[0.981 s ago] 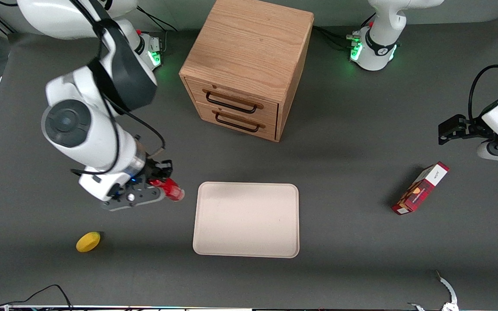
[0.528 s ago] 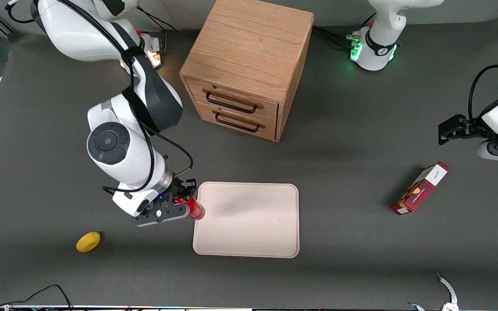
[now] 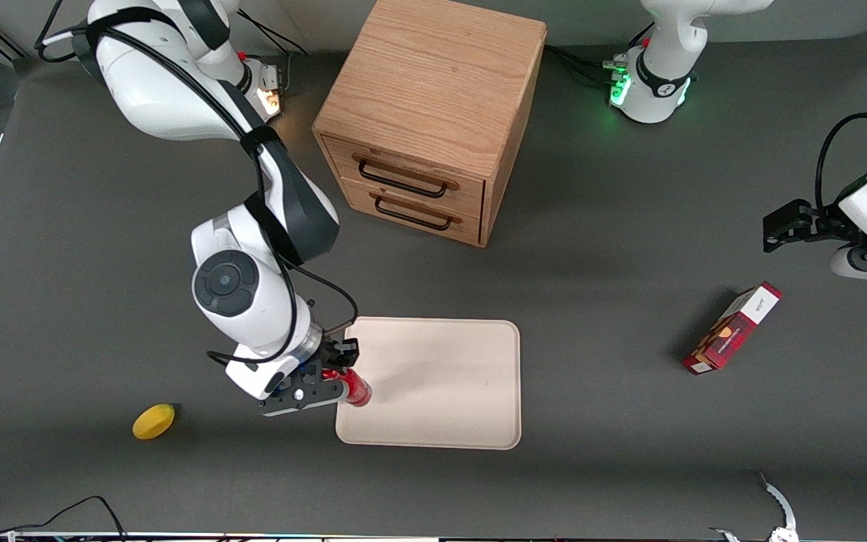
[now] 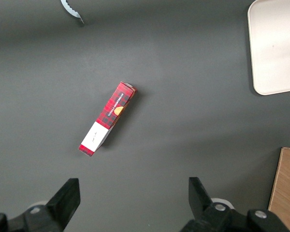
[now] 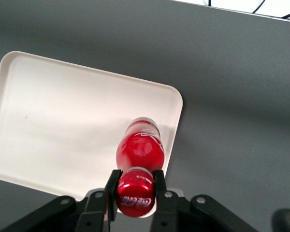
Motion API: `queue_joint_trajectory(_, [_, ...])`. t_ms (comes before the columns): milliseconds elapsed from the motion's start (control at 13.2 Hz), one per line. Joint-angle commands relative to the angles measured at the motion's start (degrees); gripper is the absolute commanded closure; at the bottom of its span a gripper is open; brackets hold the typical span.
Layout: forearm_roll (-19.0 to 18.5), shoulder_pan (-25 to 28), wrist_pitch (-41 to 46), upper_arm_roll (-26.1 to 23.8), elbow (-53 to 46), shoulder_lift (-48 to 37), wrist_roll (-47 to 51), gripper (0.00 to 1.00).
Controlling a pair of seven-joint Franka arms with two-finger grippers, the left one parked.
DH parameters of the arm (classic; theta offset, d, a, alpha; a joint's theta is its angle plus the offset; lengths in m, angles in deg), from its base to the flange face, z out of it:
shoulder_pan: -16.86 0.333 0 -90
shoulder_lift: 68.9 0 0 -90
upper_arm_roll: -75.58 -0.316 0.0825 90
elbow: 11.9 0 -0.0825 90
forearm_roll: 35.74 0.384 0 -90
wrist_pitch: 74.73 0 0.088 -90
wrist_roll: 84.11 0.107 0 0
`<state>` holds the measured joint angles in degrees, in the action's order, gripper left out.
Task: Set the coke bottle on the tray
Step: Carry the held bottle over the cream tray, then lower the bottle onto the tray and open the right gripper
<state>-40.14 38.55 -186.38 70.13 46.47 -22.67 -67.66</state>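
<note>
- The gripper [image 3: 337,376] [image 5: 134,186] hangs over the tray's edge at the working arm's end, its two black fingers [image 5: 112,186] clamped on the red cap of the coke bottle [image 3: 356,389] [image 5: 139,154].
- The coke bottle hangs body-down from the fingers, above the tray's rim near the corner nearest the front camera; whether its base touches the tray cannot be told.
- The tray [image 3: 448,391] [image 5: 63,121] [image 4: 275,48] lies flat on the dark table [image 3: 591,301], nearer the front camera than the wooden cabinet [image 3: 426,113].
- A lemon [image 3: 153,421] lies toward the working arm's end.
- A red-and-white carton [image 3: 732,328] [image 4: 108,119] lies toward the parked arm's end, well apart from the tray.
</note>
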Motion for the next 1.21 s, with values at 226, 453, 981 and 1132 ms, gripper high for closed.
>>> queue_joint_trajectory(226, [-0.26,1.59,-1.65,1.5,-2.82,3.51,1.13,1.0])
queue_joint_trajectory(453, [-0.35,1.94,-4.1,2.73,-2.56,4.56,1.13,1.0])
queue_joint_trajectory(981, [-1.05,1.95,-4.81,2.73,-2.2,5.53,1.21,1.0])
queue_joint_trajectory(1132, [-1.14,1.95,-4.81,2.73,-2.2,5.71,1.3,0.82])
